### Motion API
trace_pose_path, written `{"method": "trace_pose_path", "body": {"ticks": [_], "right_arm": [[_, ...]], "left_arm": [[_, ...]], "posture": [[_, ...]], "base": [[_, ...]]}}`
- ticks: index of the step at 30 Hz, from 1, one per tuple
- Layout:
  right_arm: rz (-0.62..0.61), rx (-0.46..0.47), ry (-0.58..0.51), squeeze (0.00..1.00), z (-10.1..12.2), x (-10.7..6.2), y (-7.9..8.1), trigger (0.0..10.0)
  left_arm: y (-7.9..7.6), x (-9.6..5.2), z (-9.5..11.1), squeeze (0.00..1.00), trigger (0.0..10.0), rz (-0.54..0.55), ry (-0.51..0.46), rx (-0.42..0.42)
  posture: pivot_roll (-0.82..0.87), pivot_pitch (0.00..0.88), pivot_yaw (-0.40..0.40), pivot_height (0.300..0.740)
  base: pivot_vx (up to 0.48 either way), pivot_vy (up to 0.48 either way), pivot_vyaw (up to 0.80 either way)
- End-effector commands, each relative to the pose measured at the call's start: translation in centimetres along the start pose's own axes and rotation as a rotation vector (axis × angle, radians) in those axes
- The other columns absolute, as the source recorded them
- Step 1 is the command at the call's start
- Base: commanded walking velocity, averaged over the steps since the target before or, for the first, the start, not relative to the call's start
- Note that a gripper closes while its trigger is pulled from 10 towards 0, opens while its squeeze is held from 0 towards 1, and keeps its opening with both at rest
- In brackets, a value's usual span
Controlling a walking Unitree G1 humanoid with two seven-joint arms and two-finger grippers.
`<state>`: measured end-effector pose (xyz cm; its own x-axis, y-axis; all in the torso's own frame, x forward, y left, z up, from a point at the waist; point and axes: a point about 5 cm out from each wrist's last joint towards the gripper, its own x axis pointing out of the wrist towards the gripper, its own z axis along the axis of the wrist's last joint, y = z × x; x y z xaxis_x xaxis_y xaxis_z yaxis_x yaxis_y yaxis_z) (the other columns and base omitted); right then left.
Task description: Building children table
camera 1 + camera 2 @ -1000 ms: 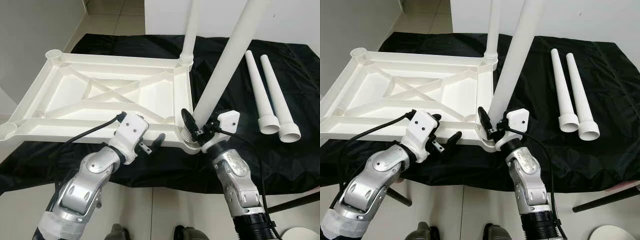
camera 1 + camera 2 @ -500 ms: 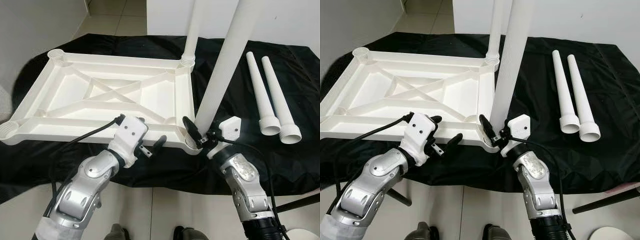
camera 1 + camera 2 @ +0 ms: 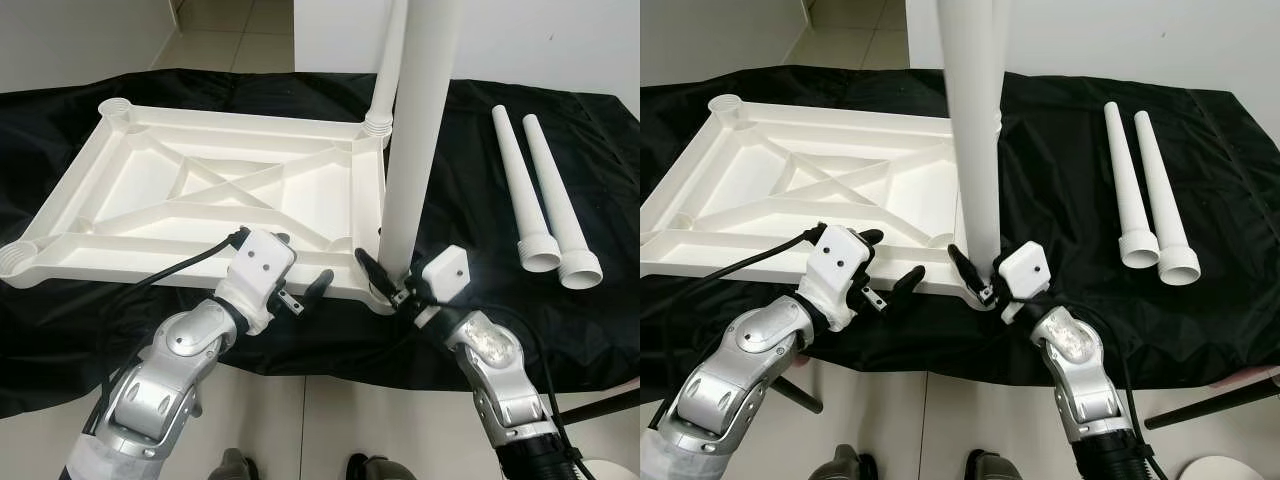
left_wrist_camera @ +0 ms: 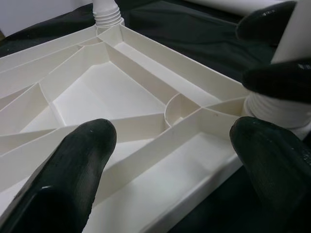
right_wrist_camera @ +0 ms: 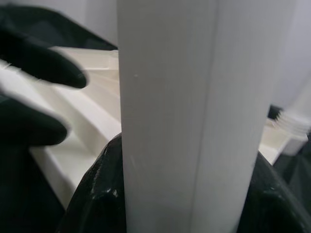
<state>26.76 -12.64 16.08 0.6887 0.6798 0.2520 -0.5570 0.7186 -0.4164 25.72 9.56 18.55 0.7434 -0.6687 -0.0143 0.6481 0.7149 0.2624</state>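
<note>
Right jaws clamp upright leg; left jaws parted over tabletop.

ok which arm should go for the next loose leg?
Probably right. The two loose legs lie on the robot's right, beyond the right hand, which is shut on the near leg and must release first. Left hand hovers open at the tabletop edge, farther off.

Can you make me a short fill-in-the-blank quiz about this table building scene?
1. The upside-down white tabletop lies on a ___ cloth.
2. The right gripper grips a table leg that stands ___.
3. ___ spare legs lie on the cloth to the robot's right.
4. The left gripper is by the tabletop's near edge, jaws ___.

Missing words: black; upright; two; open
</note>
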Motion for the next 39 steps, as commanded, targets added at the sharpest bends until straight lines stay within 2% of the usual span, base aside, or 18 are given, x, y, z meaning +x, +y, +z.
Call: {"method": "trace_pose_path", "body": {"ticks": [1, 11, 22, 30, 31, 33, 34, 39], "right_arm": [[0.088, 0.008, 0.072, 0.00, -1.5, -0.8, 1.8, 10.0], [0.084, 0.007, 0.064, 0.00, -1.8, -0.7, 2.0, 10.0], [-0.018, 0.030, 0.032, 0.00, -3.1, 0.4, 1.3, 10.0], [-0.084, 0.118, 0.042, 0.00, -4.1, 1.0, 1.1, 10.0], [-0.107, 0.153, 0.055, 0.00, -4.4, 1.1, 0.8, 10.0], [-0.107, 0.153, 0.055, 0.00, -4.4, 1.1, 0.8, 10.0], [-0.143, 0.195, 0.071, 0.00, -4.8, 1.3, 0.4, 10.0], [-0.204, 0.234, 0.103, 0.00, -5.5, 1.5, -0.6, 10.0]], "left_arm": [[-0.3, -0.1, 0.4, 0.00, 10.0, -0.061, -0.016, 0.011], [0.0, -0.1, 0.5, 0.00, 10.0, -0.056, -0.017, 0.019], [0.2, 0.0, 0.9, 0.00, 10.0, -0.045, -0.024, 0.021], [0.2, -0.1, 0.9, 0.00, 10.0, -0.036, -0.023, 0.022], [0.2, -0.1, 0.9, 0.00, 10.0, -0.035, -0.023, 0.022], [0.2, -0.1, 0.9, 0.00, 10.0, -0.035, -0.023, 0.022], [0.2, -0.1, 0.9, 0.00, 10.0, -0.035, -0.023, 0.022], [0.2, -0.1, 1.0, 0.00, 10.0, -0.036, -0.024, 0.024]], "posture": [[-0.02, 0.126, 0.011, 0.740], [-0.02, 0.134, 0.022, 0.740], [-0.01, 0.147, 0.019, 0.740], [-0.01, 0.153, 0.014, 0.740], [-0.01, 0.154, 0.013, 0.740], [-0.01, 0.154, 0.013, 0.740], [-0.01, 0.154, 0.013, 0.740], [-0.01, 0.155, 0.014, 0.740]], "base": [[0.000, 0.000, 0.00], [0.000, 0.000, 0.00], [0.000, 0.000, 0.00], [0.000, 0.000, 0.00], [0.000, 0.000, 0.00], [0.000, 0.000, 0.00], [0.000, 0.000, 0.00], [0.000, 0.000, 0.00]]}}
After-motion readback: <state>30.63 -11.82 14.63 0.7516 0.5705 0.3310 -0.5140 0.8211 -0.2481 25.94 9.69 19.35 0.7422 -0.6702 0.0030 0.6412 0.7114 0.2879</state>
